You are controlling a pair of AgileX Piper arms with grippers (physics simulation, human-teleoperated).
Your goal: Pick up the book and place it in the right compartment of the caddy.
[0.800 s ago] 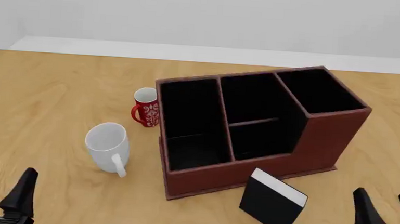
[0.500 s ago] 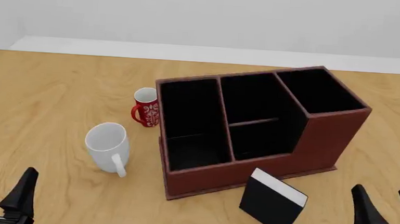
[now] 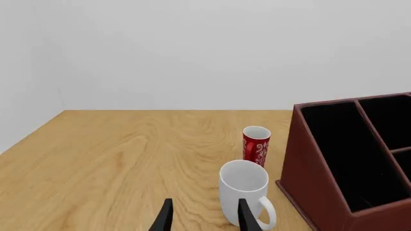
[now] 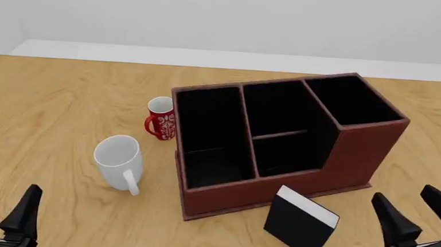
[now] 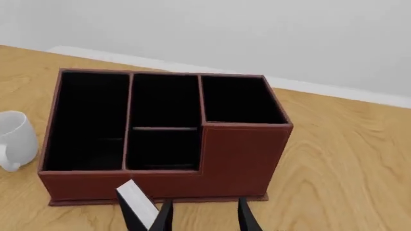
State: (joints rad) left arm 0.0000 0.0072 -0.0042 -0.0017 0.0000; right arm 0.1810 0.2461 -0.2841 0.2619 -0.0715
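Note:
The black book with its white page edge stands upright on the table just in front of the reddish-brown caddy. In the right wrist view the book shows low down, beside my gripper's fingers. The right compartment, the tallest bin, is at the caddy's far right end and holds nothing; it also shows in the right wrist view. My right gripper is open, to the right of the book and apart from it. My left gripper is open near the table's front left.
A white mug stands left of the caddy, with a red patterned mug behind it. Both show in the left wrist view, white mug ahead of my open left gripper, red mug further off.
My right gripper has swung leftward and turned toward the book. The left gripper, the book and the mugs have not moved.

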